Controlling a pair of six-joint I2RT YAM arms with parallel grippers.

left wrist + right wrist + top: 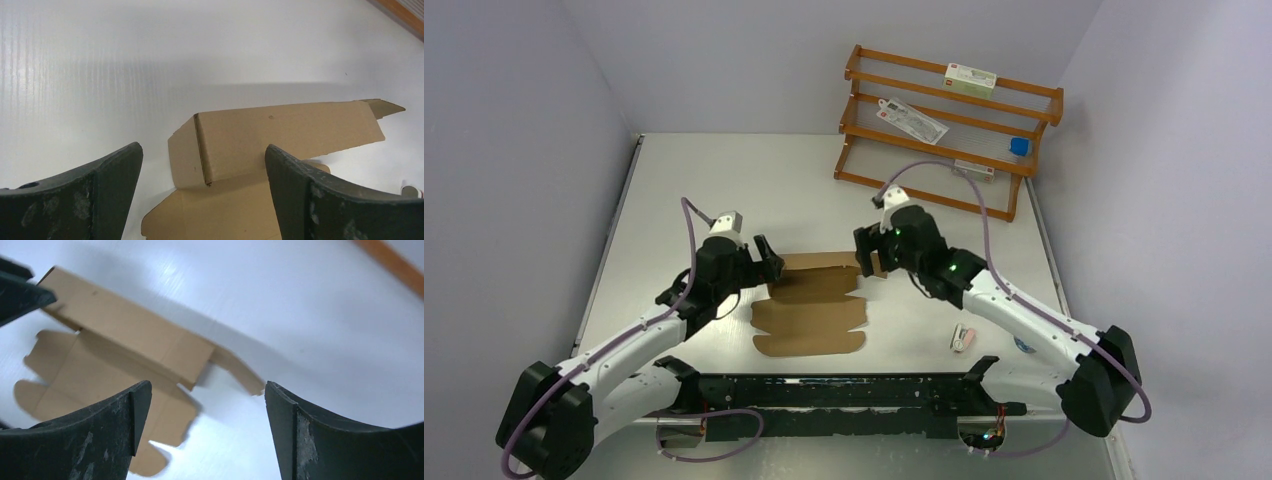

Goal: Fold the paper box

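The paper box is a brown die-cut cardboard sheet lying on the white table between the two arms, its far panel folded up. In the left wrist view the raised panel stands with a side flap bent at its left end. The right wrist view shows the box from the right, with a loose end flap. My left gripper is open at the sheet's far left corner, holding nothing. My right gripper is open at the far right corner, holding nothing.
A wooden rack with printed packets and a blue item stands at the back right. A small pink-white object lies right of the box. A black bar runs along the near edge. Grey walls close in the sides.
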